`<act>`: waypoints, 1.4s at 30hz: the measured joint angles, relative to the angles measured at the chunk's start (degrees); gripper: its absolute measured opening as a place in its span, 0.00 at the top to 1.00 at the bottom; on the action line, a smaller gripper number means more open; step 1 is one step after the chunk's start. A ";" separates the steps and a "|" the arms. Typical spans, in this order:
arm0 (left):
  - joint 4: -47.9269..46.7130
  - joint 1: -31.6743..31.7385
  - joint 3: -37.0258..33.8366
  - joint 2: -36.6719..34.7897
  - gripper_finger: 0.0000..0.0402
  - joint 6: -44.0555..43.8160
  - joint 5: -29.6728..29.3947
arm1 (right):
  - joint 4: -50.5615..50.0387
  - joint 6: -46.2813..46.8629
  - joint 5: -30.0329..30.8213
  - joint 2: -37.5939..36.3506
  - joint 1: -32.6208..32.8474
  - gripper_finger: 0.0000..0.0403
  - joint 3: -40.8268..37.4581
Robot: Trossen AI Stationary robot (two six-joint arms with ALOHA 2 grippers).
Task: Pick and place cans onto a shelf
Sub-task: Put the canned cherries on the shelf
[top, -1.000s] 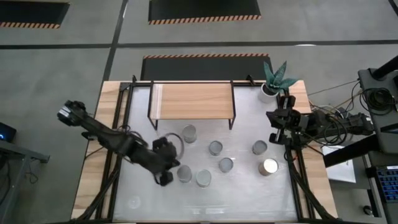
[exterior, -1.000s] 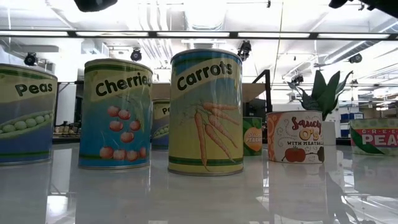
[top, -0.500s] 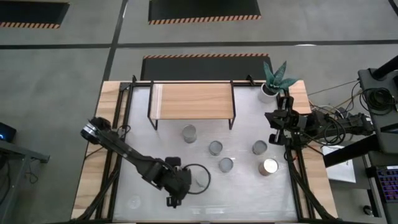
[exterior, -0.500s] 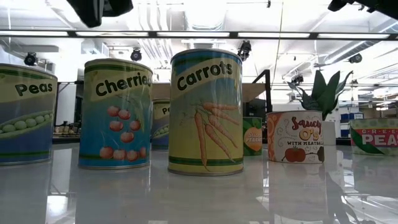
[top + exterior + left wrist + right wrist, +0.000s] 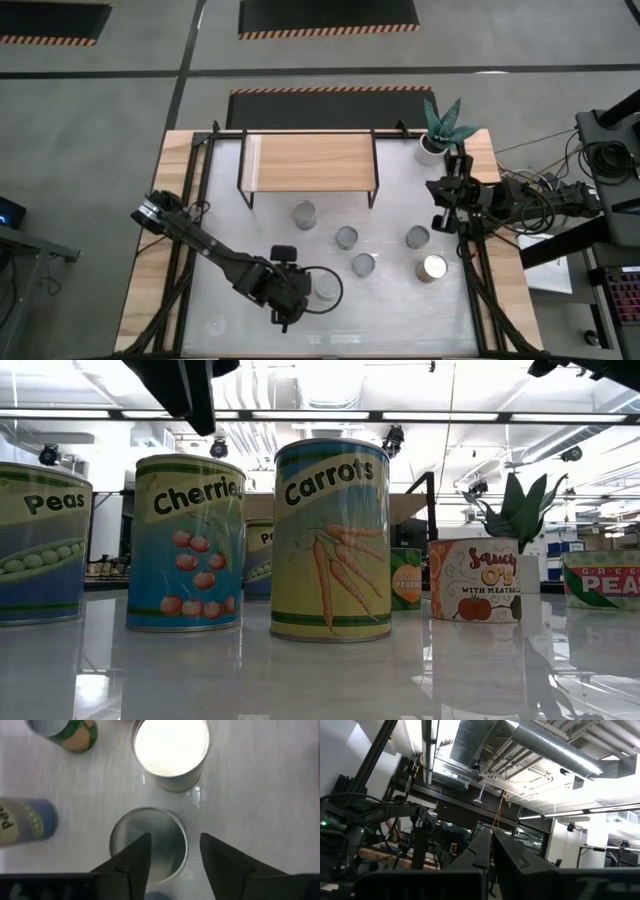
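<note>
The shelf (image 5: 311,162) has no cans on top, so all my work is left. The cans (image 5: 346,238) stand on the white table (image 5: 400,320). My left gripper (image 5: 171,851) hangs open over one can (image 5: 148,842), holding nothing. My right gripper (image 5: 491,846) waits shut by the table's right edge.

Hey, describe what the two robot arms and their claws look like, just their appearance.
Both arms are dark, nearly black, built of slim jointed segments. The left arm carries a looping black cable near its claw, whose two fingers are dark, angular wedges. The right arm trails a tangle of black cables; its claw has matching dark tapered fingers.
</note>
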 joint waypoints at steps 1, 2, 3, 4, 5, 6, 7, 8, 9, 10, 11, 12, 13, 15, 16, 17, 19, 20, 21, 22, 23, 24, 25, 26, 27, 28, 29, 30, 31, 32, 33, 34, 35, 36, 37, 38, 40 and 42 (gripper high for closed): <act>0.68 0.07 -0.05 0.17 0.61 0.25 0.00 | -0.14 -0.02 0.02 0.00 0.00 0.98 0.00; 1.01 0.07 -0.05 0.28 0.61 0.41 0.00 | -0.28 -0.04 0.00 0.00 0.00 0.98 0.00; 1.12 0.07 -0.07 0.41 0.61 0.42 0.01 | -0.36 -0.04 0.00 0.00 0.00 0.98 0.00; 1.16 0.07 -0.07 0.59 0.61 0.39 0.00 | -0.46 -0.05 0.01 0.00 0.00 0.98 0.00; 1.12 0.07 -0.09 0.80 0.61 0.20 0.03 | -0.58 -0.07 0.00 0.00 0.00 0.98 0.00; 1.13 0.07 -0.16 1.03 0.62 -0.03 0.05 | -0.71 -0.09 0.00 0.00 0.00 0.98 0.00; 1.11 0.07 -0.18 1.31 0.63 -0.32 0.07 | -0.84 -0.09 0.00 0.00 0.00 0.98 -0.01; 1.11 0.07 -0.23 1.56 0.63 -0.47 0.07 | -0.98 -0.11 0.02 0.00 0.00 0.98 0.00; 1.13 0.07 -0.25 1.81 0.64 -0.50 0.10 | -1.08 -0.13 0.00 0.00 0.00 0.98 0.00; 1.16 0.05 -0.29 2.10 0.65 -0.51 0.11 | -1.09 -0.13 0.00 0.00 0.00 0.98 0.00; 1.16 0.02 -0.42 2.34 0.65 -0.52 0.11 | -1.12 -0.13 0.00 0.02 0.00 0.98 0.00; 1.12 0.01 -0.62 2.54 0.66 -0.58 0.14 | -1.12 -0.15 0.00 0.01 0.00 0.98 0.00; 1.15 0.01 -0.83 2.74 0.67 -0.80 0.42 | -1.12 -0.15 0.00 0.01 0.00 0.98 0.00; 1.46 0.01 -1.28 2.86 0.69 -1.32 1.10 | -1.14 -0.13 0.00 0.02 0.00 0.98 0.00; 1.85 0.01 -1.53 2.86 0.70 -1.60 1.12 | -1.16 -0.15 0.00 0.02 0.00 0.98 0.00; 2.20 -0.04 -1.80 2.86 0.71 -2.11 1.18 | -1.16 -0.15 0.00 0.02 0.00 0.98 0.00; 2.42 -0.04 -2.39 2.84 0.73 -3.13 1.05 | -1.18 -0.15 0.00 0.02 0.00 0.98 0.00; 2.68 -0.04 -2.74 2.74 0.75 -3.58 1.03 | -1.18 -0.15 0.01 0.02 0.00 0.98 0.00; 2.90 -0.02 -3.12 2.65 0.78 -3.94 0.88 | -1.18 -0.15 0.00 0.02 0.00 0.98 0.00; 3.21 -0.01 -3.49 2.58 0.81 -4.15 0.77 | -1.19 -0.15 0.00 0.02 0.00 0.98 0.00; 3.50 -0.03 -3.72 2.52 0.84 -4.28 0.72 | -1.21 -0.15 0.00 0.02 0.00 0.98 0.00; 3.80 -0.04 -3.82 2.51 0.87 -4.32 0.76 | -1.20 -0.15 0.01 0.02 0.00 0.98 0.00; 3.97 -0.07 -3.84 2.51 0.90 -4.26 0.74 | -1.22 -0.18 0.02 0.02 0.00 0.98 0.00; 4.16 -0.08 -3.86 2.51 0.94 -4.08 0.79 | -1.22 -0.22 0.02 0.02 0.00 0.98 0.00; 4.22 -0.06 -3.86 2.51 0.97 -4.06 0.88 | -1.22 -0.26 0.00 0.02 0.00 0.98 0.00; 4.23 -0.04 -3.86 2.51 0.98 -4.06 0.90 | -1.22 -0.26 0.02 0.02 0.00 0.98 0.00; 4.25 -0.04 -3.86 2.51 0.98 -4.00 0.92 | -1.22 -0.30 0.00 0.02 0.00 0.98 0.00; 4.24 -0.09 -3.88 2.51 0.98 -3.97 0.92 | -1.20 -0.39 0.01 0.02 0.00 0.98 0.00; 4.26 -0.14 -3.88 2.51 0.99 -3.89 0.91 | -1.20 -0.50 0.00 0.02 0.00 0.98 0.00; 4.25 -0.17 -3.88 2.50 0.99 -3.66 0.90 | -1.20 -0.76 0.01 0.02 0.00 0.98 0.00; 4.16 -0.22 -3.86 2.36 1.00 -3.29 0.92 | -1.20 -0.82 0.00 0.02 0.00 0.98 0.00; 4.01 -0.25 -3.86 2.13 1.00 -2.78 0.92 | -1.20 -0.86 0.00 0.02 0.00 0.98 0.00; 3.63 -0.25 -3.83 1.90 1.00 -2.34 0.87 | -1.20 -0.87 0.00 0.02 0.00 0.98 0.00; 2.86 -0.28 -3.83 1.47 1.00 -1.97 0.43 | -1.20 -0.87 0.00 0.02 0.00 0.98 0.00; 1.88 -0.40 -3.78 1.18 1.00 -1.56 -0.30 | -1.20 -0.87 0.00 0.02 0.00 0.98 0.00; 0.73 -0.41 -3.37 0.87 1.00 -1.12 -0.88 | -1.20 -0.89 0.01 0.02 0.00 0.98 0.00; -1.56 -0.42 -2.32 0.26 1.00 -0.39 -2.20 | -1.19 -0.91 0.02 0.02 0.00 0.98 0.00; -4.67 -0.41 -1.18 -0.18 1.00 0.26 -3.79 | -1.18 -1.17 0.02 0.02 0.00 0.98 0.00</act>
